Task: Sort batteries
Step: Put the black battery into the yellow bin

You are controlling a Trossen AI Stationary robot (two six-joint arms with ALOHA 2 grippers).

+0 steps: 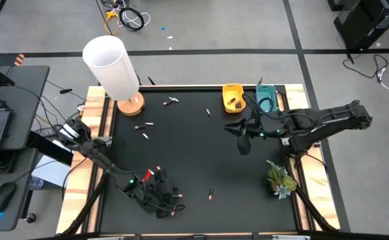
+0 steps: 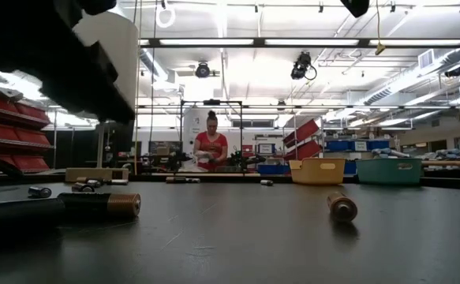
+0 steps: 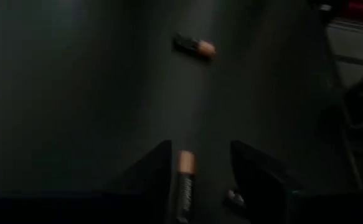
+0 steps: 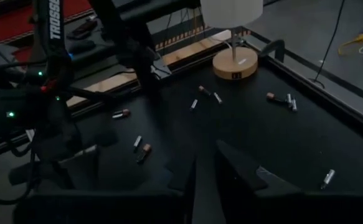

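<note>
Batteries lie scattered on the black table: a pair [image 1: 173, 101] near the far edge, three [image 1: 143, 130] by the lamp, and one [image 1: 211, 193] near the front. My left gripper [image 3: 201, 177] is low at the front left and open. A dark, copper-ended battery [image 3: 183, 180] lies on the mat between its fingers, and another [image 3: 193, 46] lies ahead of it. My right gripper [image 4: 205, 186] hangs above the table right of centre [image 1: 243, 144]. Its fingers are shut to a thin slit with nothing showing between them. My left gripper stands over the copper-ended battery with one finger on either side, slanting down from the table's left. The battery lies along the fingers, close to one finger's inner side [image 3: 162, 171]. I cannot tell whether it touches that finger.
A yellow tray [image 1: 233, 98] holding some batteries and a teal tray [image 1: 266, 100] stand at the far right edge. A white lamp [image 1: 114, 67] on a wooden base is at the far left, and a small plant [image 1: 281, 179] at the right. A person [image 2: 211, 150] stands far behind the table.
</note>
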